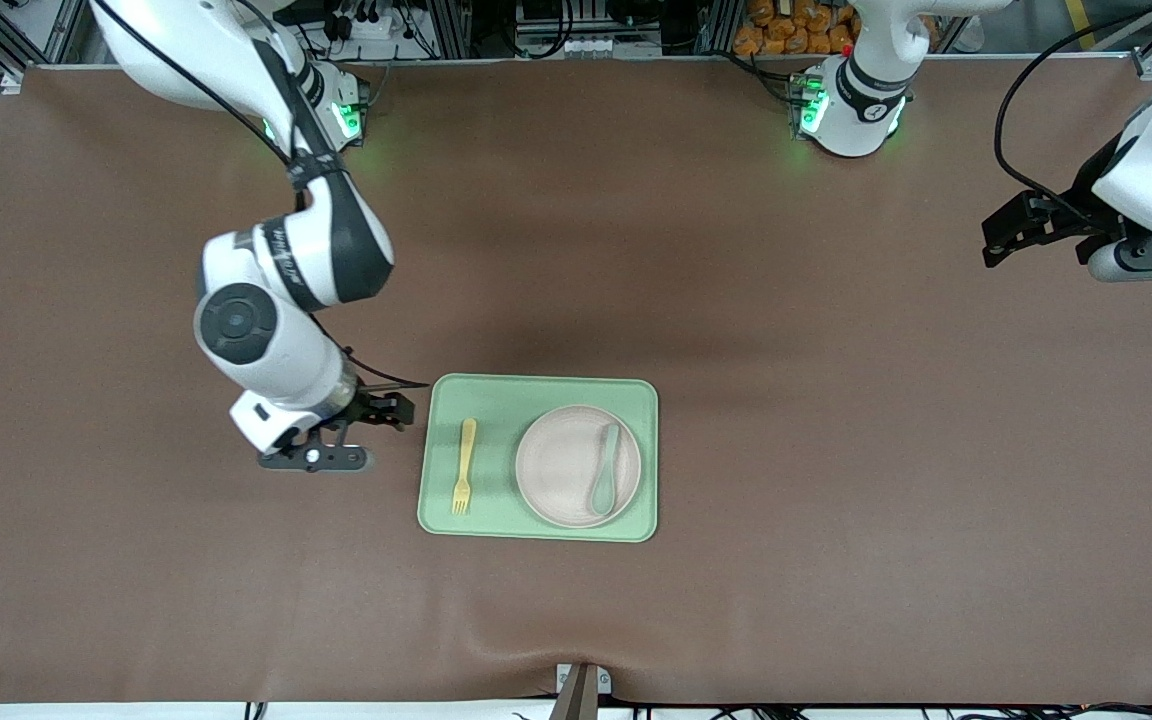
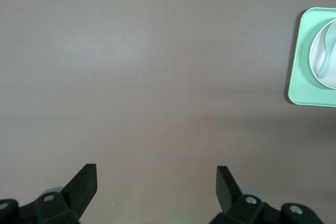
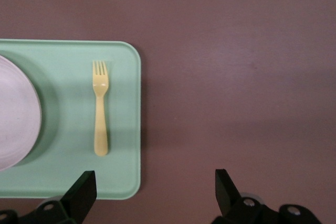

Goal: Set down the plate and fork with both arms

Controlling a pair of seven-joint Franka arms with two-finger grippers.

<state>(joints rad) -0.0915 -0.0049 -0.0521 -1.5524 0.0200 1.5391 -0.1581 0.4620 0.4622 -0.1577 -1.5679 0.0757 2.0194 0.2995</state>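
The off-white plate [image 1: 564,462] lies in the light-green tray [image 1: 536,395] and also shows in the right wrist view [image 3: 16,114] and the left wrist view [image 2: 321,59]. The yellow fork [image 1: 463,465] lies in the tray beside the plate, toward the right arm's end; the right wrist view [image 3: 100,109] shows it too. My right gripper [image 1: 391,409] is open and empty over the table beside the tray's edge near the fork [image 3: 153,182]. My left gripper [image 1: 1008,237] is open and empty over bare table at the left arm's end [image 2: 156,176].
A grey-green spoon [image 1: 604,468] lies on the plate. The tray also shows in the right wrist view [image 3: 63,179] and the left wrist view [image 2: 296,77]. Brown table cover [image 1: 836,450] lies all around it.
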